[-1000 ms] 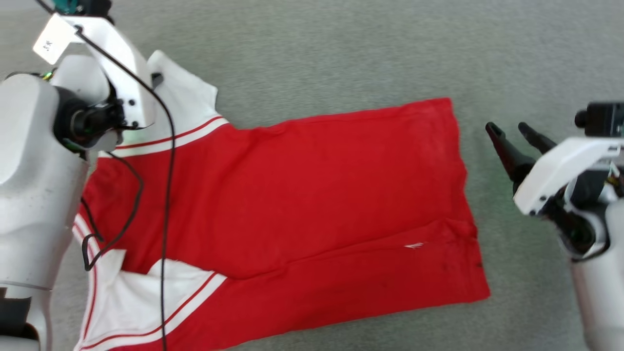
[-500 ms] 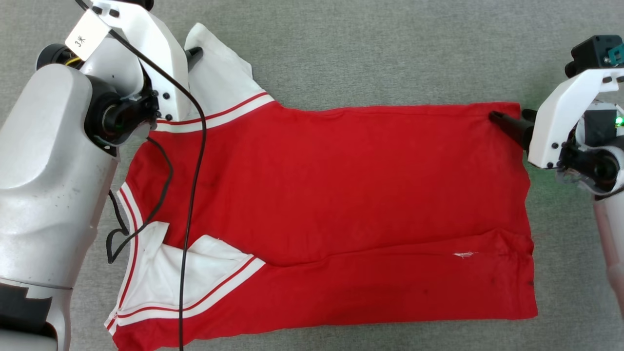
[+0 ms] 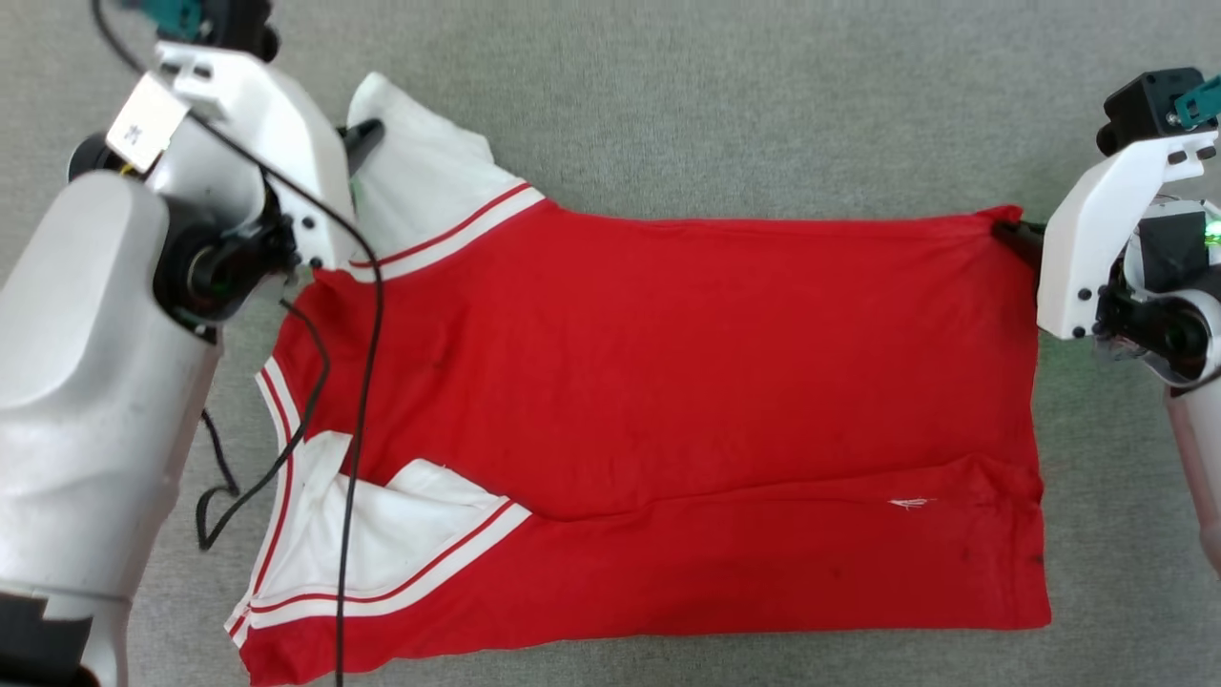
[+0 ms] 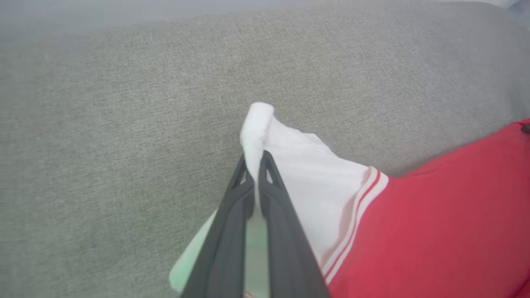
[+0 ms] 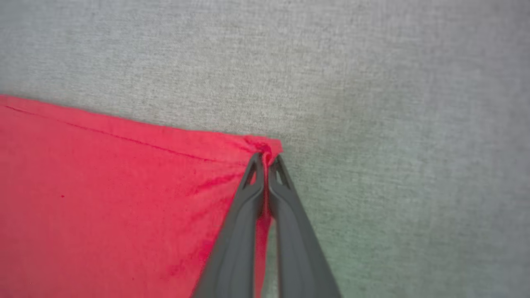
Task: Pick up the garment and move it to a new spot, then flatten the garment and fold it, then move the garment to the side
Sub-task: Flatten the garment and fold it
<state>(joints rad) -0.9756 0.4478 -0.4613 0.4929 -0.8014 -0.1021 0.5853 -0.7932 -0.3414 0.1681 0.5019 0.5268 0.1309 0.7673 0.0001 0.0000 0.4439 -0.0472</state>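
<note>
The garment (image 3: pixel 668 382), a red jersey with white sleeves and red-white trim, lies spread sideways on the grey cloth surface, its lettering hidden. My left gripper (image 3: pixel 367 129) at the upper left is shut on the far white sleeve (image 4: pixel 298 165); the left wrist view shows the sleeve's tip pinched between the fingers (image 4: pixel 223 231). My right gripper (image 3: pixel 1006 231) at the upper right is shut on the far hem corner (image 5: pixel 265 147), with red cloth bunched between its fingertips (image 5: pixel 248 198). The near sleeve (image 3: pixel 382 544) lies folded over at the lower left.
A grey fabric surface (image 3: pixel 725 105) stretches around the garment on all sides. A black cable (image 3: pixel 367 315) hangs from my left arm across the garment's shoulder area. My pale left forearm (image 3: pixel 86 382) covers the left side of the head view.
My right gripper has closed on the garment's far hem corner, where half a second ago its fingers stood apart at that corner. The left gripper keeps its hold on the sleeve; the camera shifted.
</note>
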